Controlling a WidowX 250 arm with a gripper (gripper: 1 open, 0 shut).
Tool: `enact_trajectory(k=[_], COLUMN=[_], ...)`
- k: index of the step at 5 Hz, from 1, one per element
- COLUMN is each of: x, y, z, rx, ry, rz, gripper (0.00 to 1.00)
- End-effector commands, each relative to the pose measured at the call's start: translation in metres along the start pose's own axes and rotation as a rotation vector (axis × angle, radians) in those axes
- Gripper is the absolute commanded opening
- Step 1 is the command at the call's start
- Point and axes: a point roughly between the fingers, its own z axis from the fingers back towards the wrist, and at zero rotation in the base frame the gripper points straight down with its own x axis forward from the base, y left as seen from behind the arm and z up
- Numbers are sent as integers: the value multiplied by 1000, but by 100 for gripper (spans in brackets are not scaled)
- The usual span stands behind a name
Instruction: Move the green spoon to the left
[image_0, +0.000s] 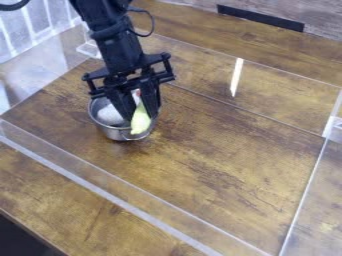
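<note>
Gripper (136, 108) seemingly clamping green spoon (139, 119), over bowl (107, 121)

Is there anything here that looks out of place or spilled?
Nothing is spilled. One odd thing: the green spoon stands steeply over the steel bowl, pinched in the shut gripper, instead of lying flat on the table.

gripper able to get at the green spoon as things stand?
Probably yes: the gripper is already right over the bowl, fingers down around the green spoon and apparently shut on it. Nothing stands between them; only the bowl's rim is close by.
</note>
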Motion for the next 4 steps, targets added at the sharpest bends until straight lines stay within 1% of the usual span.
enact_trajectory(k=[1,2,4], x=[-1,-2,-5], y=[-1,-5,-15], z=[20,25,34], rx=[-30,-44,-57], ry=[-68,-65,-59], rz=[-28,-30,-25], gripper=[0,0,0])
